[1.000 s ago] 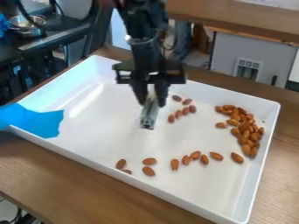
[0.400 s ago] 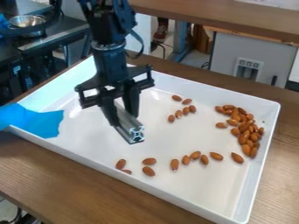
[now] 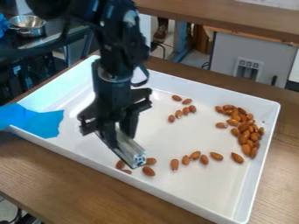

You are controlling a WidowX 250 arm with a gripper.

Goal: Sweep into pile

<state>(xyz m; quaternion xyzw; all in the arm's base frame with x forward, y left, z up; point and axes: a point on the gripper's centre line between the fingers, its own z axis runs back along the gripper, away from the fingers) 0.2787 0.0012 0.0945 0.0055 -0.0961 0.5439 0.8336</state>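
Observation:
The black gripper [image 3: 119,131] hangs over the left-front part of the white tray [image 3: 175,193], shut on a silver metal bar [image 3: 128,149]. The bar's front end is at a few almonds [image 3: 148,171] near the tray's front wall and partly covers them. To the right of these, a loose row of almonds [image 3: 195,155] runs across the front half. A dense pile of almonds [image 3: 243,127] lies along the right side. Several more almonds [image 3: 179,113] lie scattered behind the middle of the tray.
Blue tape [image 3: 36,121] covers the tray's left corner. The tray's raised walls surround the almonds. A wooden table [image 3: 55,177] carries the tray. A metal bowl [image 3: 27,25] stands on a dark counter at the upper left.
The gripper and bar have moved from the tray's back middle toward the front left, down to the front almonds. The almonds look unmoved.

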